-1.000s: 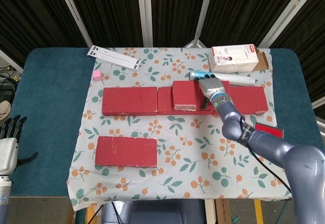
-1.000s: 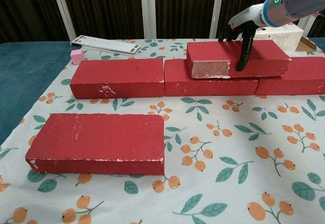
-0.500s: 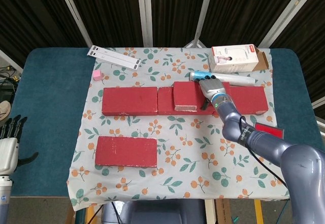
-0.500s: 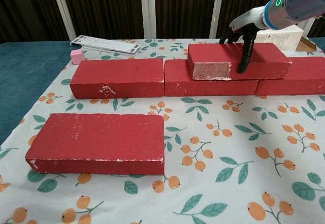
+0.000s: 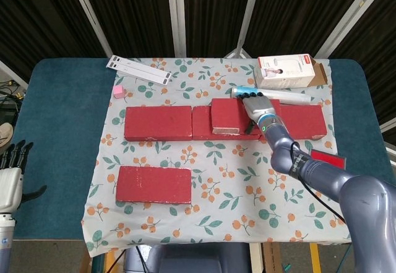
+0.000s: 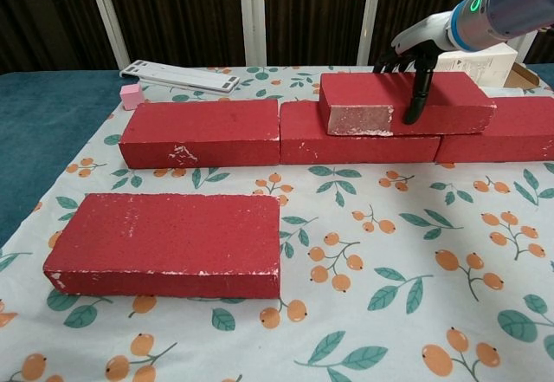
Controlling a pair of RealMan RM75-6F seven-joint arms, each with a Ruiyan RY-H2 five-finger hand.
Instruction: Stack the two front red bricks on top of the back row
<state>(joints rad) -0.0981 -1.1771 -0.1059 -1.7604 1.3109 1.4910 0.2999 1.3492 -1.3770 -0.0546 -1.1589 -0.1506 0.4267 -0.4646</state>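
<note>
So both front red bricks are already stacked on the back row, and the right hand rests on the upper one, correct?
Not quite: only one stacked brick sits on the back row; the other front brick still lies on the cloth, as the chest view shows. The right hand does rest on the upper one.

Back row of bricks [image 6: 286,131] across the tablecloth [image 6: 407,252]; stacked brick [image 6: 402,103] on top of it, right of centre. Front brick [image 6: 169,243] alone before the row's left end. Behind the row: strip [image 5: 138,69] left, box [image 5: 286,70] right.
</note>
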